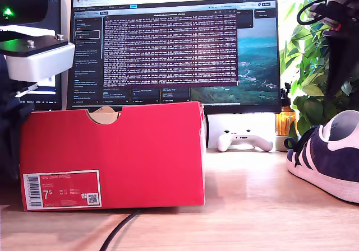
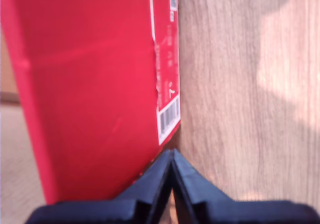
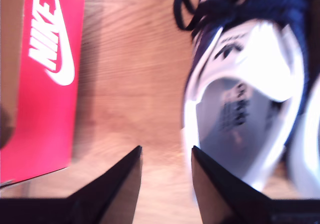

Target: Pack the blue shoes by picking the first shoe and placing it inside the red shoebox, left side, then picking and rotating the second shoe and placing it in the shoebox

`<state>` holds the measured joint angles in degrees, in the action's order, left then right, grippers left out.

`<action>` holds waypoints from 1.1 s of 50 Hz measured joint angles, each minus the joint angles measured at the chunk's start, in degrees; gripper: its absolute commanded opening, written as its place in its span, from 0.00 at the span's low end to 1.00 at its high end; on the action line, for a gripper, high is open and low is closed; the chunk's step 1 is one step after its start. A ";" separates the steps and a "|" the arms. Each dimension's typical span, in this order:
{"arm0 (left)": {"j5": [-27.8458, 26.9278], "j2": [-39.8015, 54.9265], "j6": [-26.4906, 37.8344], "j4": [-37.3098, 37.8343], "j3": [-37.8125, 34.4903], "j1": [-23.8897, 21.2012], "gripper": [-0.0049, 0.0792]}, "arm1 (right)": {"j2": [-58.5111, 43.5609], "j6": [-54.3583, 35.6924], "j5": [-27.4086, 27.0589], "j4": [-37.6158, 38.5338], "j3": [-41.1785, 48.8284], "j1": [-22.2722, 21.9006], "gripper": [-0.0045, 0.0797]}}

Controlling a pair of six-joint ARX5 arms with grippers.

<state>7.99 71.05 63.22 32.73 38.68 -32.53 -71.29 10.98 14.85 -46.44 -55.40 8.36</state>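
The red shoebox (image 1: 112,150) stands on the wooden table toward the exterior view's left, its white label (image 1: 61,189) facing the camera. A blue shoe (image 1: 331,156) rests at the exterior view's right edge, toe pointing away from the camera. In the first wrist view my first gripper (image 2: 172,156) is shut on nothing, hovering over the table beside the shoebox (image 2: 100,84) at its labelled face. My second gripper (image 3: 166,151) is open and empty above bare table, between the shoebox (image 3: 45,84) and the blue shoe (image 3: 250,99), whose white lining and insole show.
A large monitor (image 1: 174,43) fills the back, with a white game controller (image 1: 244,140) and an amber bottle (image 1: 285,119) below it. A leafy plant (image 1: 314,66) stands at the exterior view's right. A black cable (image 1: 118,231) runs out from under the box.
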 measured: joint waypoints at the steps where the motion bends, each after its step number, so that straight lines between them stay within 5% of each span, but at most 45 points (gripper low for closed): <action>1: 0.00 0.00 0.00 -0.02 0.00 -0.02 0.04 | -0.02 -0.44 -0.52 0.00 0.00 0.00 0.40; 24: 0.00 0.04 0.00 -0.17 0.00 -0.11 0.04 | -14.84 -4.28 -1.95 1.31 -0.79 2.21 0.45; 29: 0.00 0.04 0.00 -0.17 0.00 -0.11 0.04 | -16.74 -5.07 -1.97 1.73 -1.16 3.21 0.34; 35: 0.00 0.04 0.00 -0.17 0.00 -0.11 0.04 | -19.39 -5.44 -2.03 3.10 -1.46 4.33 0.03; 55: 0.00 0.04 0.00 -0.22 0.00 -0.22 0.04 | -21.14 -2.97 -3.04 -0.22 -6.45 8.72 0.04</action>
<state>7.99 71.09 63.22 32.51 38.68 -32.75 -92.42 8.01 11.81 -46.65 -61.84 17.08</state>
